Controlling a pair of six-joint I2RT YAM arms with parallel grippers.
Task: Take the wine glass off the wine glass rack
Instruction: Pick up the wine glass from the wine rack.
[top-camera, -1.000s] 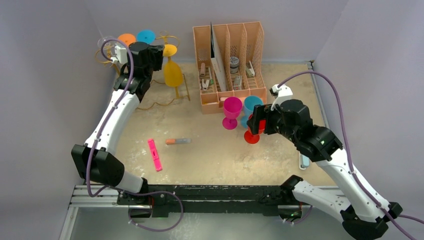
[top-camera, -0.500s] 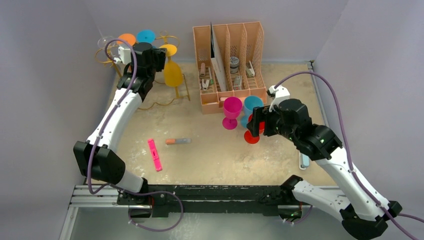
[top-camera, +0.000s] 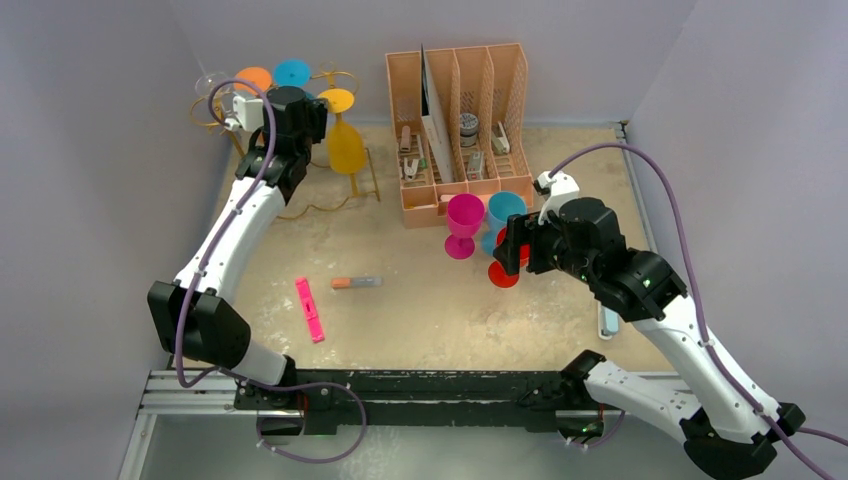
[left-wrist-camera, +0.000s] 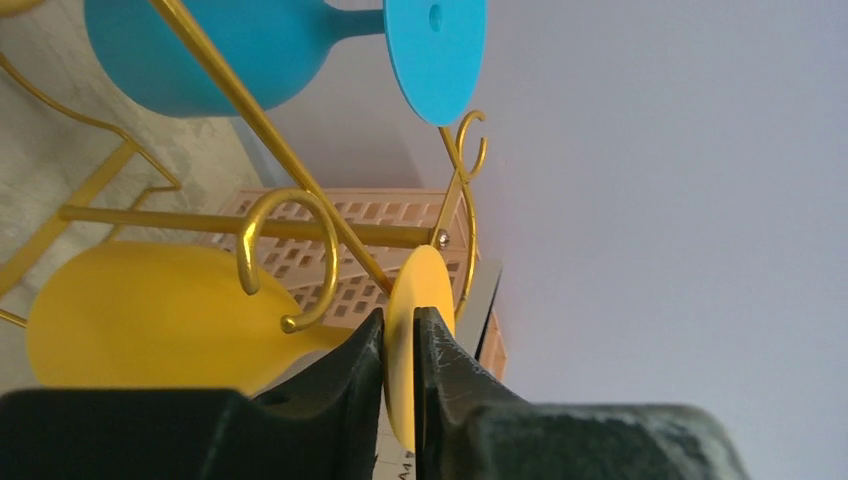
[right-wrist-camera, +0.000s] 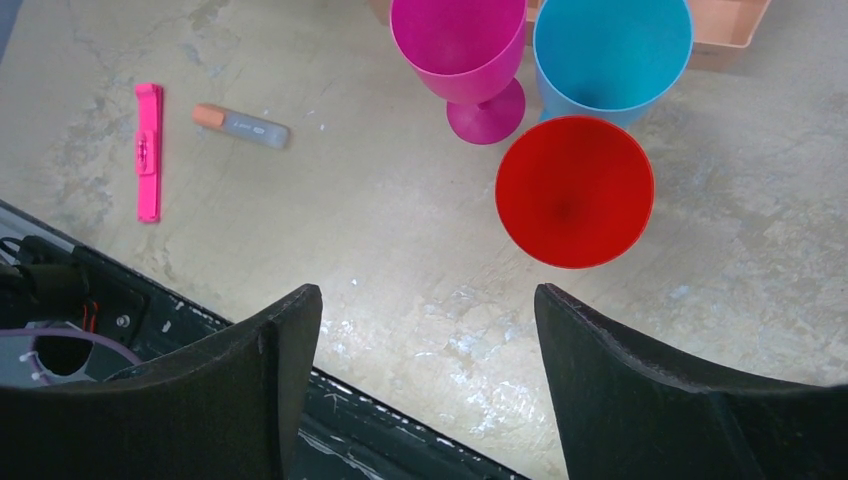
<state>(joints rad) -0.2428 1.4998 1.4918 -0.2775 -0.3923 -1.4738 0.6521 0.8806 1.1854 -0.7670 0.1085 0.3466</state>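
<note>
The yellow wine glass (left-wrist-camera: 140, 320) hangs upside down on the wine glass rack (left-wrist-camera: 180, 220). Its flat foot is pinched edge-on between the fingers of the left gripper (left-wrist-camera: 398, 325); how firmly cannot be judged. If pulled askew, the foot could be caught on the rack's wire, or the light rack dragged along. The right gripper (right-wrist-camera: 425, 300) is spread wide, empty, above a red glass (right-wrist-camera: 574, 190).

**Wine glass rack** (left-wrist-camera: 150, 216): thin gold wire stand with looped top rails and a wavy wire base. It stands upright in the far-left corner of the bench (top-camera: 420, 310).

**Yellow wine glass** (top-camera: 346, 147): opaque. It hangs inverted on the rack's right side, bowl down and round foot at rail level. The left claw (left-wrist-camera: 400, 322) is closed on the foot's edge.
</note>
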